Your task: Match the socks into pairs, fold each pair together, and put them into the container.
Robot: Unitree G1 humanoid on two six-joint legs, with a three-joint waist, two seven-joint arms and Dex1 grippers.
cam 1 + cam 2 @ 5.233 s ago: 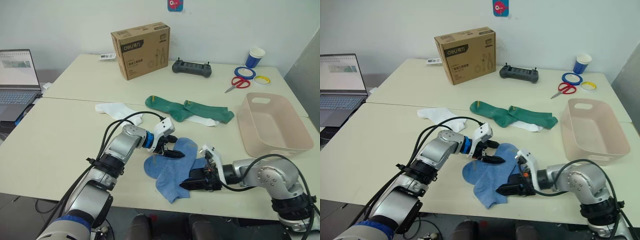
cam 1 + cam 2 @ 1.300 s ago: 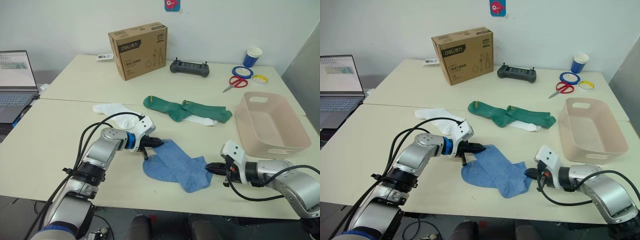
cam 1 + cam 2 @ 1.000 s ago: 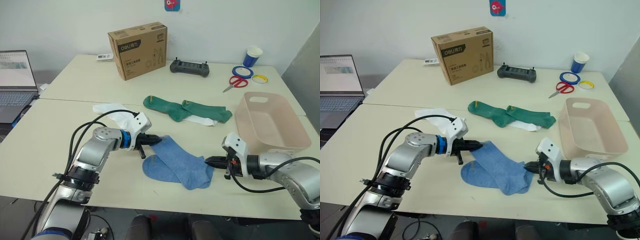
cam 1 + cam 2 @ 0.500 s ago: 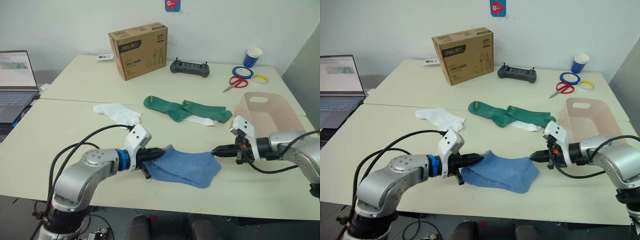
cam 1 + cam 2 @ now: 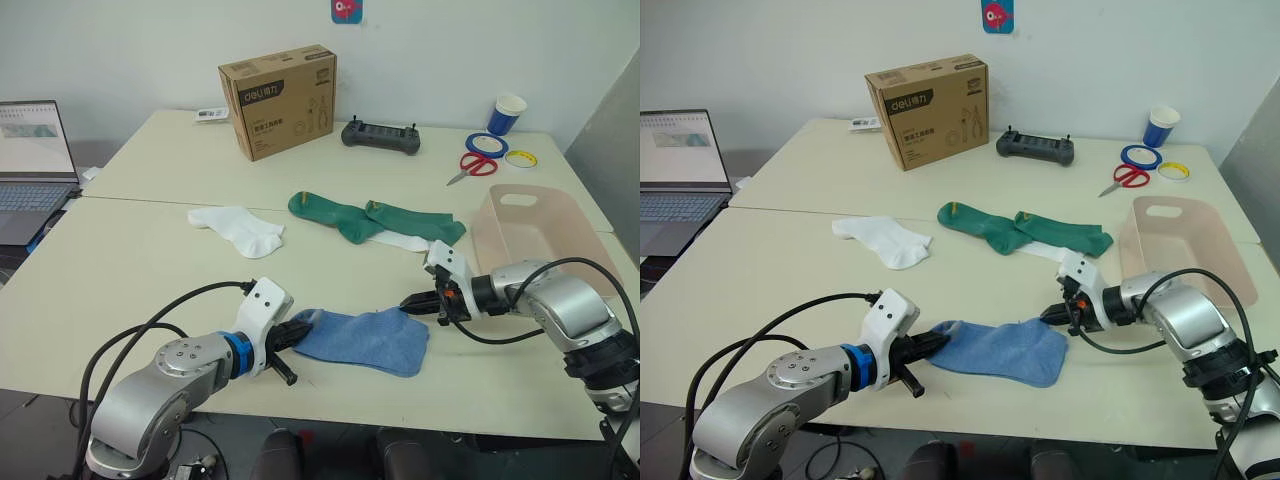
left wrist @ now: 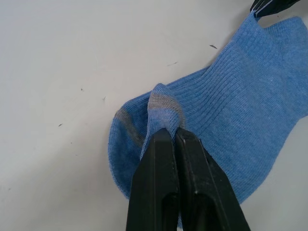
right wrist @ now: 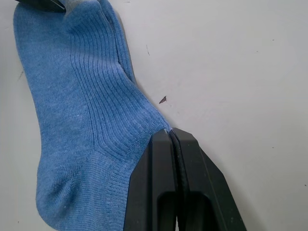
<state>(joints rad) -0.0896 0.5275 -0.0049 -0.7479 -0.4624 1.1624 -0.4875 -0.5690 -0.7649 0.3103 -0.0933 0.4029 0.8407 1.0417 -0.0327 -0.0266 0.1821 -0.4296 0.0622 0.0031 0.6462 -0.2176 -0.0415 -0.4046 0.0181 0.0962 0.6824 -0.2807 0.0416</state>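
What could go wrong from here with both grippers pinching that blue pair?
1. The right gripper grips only the very edge of the blue socks, so that corner may slip free.
2. The left gripper pinches a small bunched fold, which might hold one layer only, letting the pair separate.
3. The container sits close behind the right arm and could get nudged.

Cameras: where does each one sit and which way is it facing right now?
Left eye, right eye: on the head, looking forward and down over the table; both arms show, each claw pinching an end of the blue socks.
Left wrist: looks along the left claw, shut on the grey-banded end.
Right wrist: looks along the right claw, shut on the socks' edge.
Shared: all views show the blue socks; each wrist view catches the other claw's tip.
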